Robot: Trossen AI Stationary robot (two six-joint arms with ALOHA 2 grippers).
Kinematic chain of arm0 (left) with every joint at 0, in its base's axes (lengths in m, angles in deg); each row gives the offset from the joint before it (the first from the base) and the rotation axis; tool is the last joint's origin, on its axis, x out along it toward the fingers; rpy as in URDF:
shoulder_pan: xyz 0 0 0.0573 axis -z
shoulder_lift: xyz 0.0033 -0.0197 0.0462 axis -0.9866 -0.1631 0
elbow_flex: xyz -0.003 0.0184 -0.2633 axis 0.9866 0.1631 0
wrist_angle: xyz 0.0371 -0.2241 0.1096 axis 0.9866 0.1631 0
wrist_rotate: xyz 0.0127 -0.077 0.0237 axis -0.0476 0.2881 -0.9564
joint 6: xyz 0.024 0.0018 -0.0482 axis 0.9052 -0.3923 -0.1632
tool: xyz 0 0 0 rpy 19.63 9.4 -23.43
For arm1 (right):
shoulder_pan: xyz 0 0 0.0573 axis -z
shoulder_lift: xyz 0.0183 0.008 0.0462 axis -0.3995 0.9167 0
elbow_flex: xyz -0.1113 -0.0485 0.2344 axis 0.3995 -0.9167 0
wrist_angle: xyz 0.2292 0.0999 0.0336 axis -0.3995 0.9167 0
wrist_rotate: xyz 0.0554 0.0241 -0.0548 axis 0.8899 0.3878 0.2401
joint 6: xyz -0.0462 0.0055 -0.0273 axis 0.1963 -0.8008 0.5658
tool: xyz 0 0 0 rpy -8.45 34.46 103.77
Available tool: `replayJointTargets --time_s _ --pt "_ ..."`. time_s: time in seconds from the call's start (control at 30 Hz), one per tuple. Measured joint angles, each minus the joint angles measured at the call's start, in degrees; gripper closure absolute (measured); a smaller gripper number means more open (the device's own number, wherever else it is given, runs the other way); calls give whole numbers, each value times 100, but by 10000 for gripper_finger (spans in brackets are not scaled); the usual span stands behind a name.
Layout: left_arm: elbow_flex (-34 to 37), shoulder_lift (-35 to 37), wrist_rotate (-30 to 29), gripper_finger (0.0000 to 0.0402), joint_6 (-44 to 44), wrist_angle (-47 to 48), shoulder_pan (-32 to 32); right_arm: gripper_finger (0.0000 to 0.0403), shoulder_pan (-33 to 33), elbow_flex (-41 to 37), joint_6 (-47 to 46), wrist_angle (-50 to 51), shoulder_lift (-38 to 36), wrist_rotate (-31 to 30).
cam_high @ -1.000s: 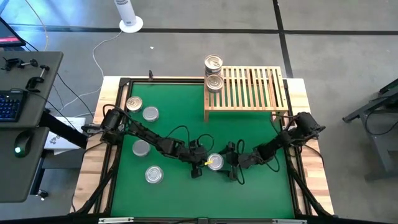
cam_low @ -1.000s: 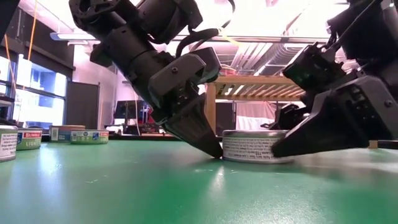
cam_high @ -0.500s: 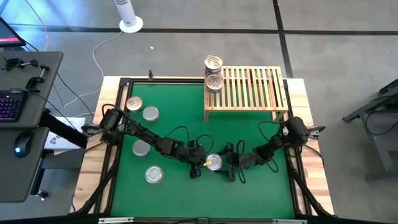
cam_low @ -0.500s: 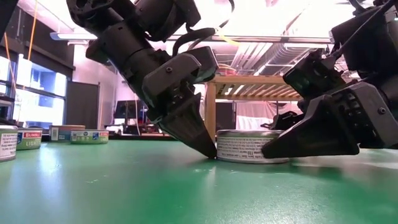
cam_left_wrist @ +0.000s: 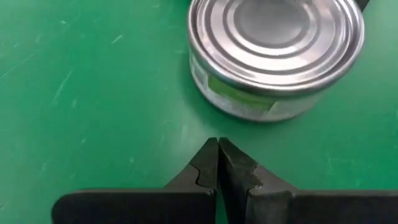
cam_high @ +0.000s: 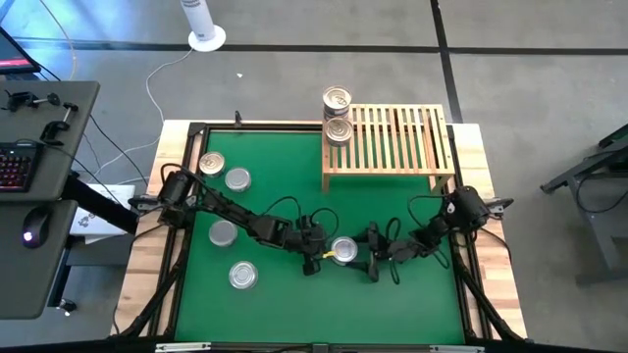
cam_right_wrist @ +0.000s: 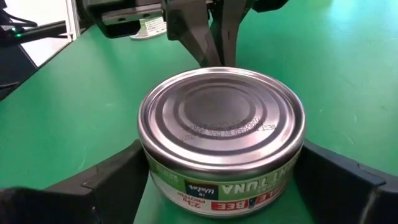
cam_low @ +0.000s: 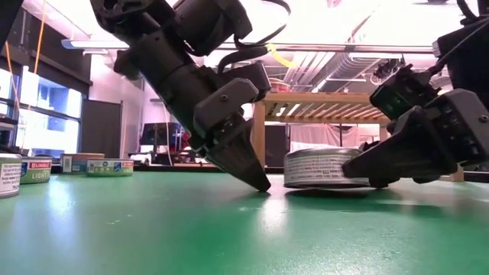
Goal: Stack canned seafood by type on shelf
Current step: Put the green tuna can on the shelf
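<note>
Near the middle front of the green table (cam_high: 285, 167), one tuna tin (cam_high: 343, 251) sits between the two grippers. In the low view this tin (cam_low: 322, 167) looks raised a little off the mat, a shadow under it.

Right gripper (cam_high: 373, 259): fingers spread wide, one on each side of the tin. In the right wrist view the tin (cam_right_wrist: 221, 134) fills the gap between the two dark fingers (cam_right_wrist: 106, 180), flat ridged face up, label reading upside down. The fingers sit close to the tin's wall; cannot tell if both actually press on it.

Left gripper (cam_high: 312, 257): fingers pressed together to a point, tip down on the mat just beside the tin on the side away from the right gripper. The left wrist view shows the closed tips (cam_left_wrist: 219, 163) near the tin (cam_left_wrist: 275, 53) but apart from it, green mat showing between. In the low view the left gripper (cam_low: 256, 182) is angled down, tip on the mat, small gap to the tin.

Other tins: four silver tins (cam_high: 228, 206) loose at the table's left side, two near the back-left corner, two nearer the front. Two more tins (cam_high: 337, 113) lie at the left end of the slatted wooden shelf (cam_high: 392, 142), which stands at the table's back-right.
</note>
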Motion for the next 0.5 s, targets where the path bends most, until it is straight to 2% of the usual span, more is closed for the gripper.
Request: replayJointTargets --time_s 0.23,0.5 --pt "13 7 24 401 2 181 -7 46 -150 -275 -66 171 -383 -249" --pt "38 5 57 401 67 -2 -3 46 -160 -176 -10 1747 -1235 -274"
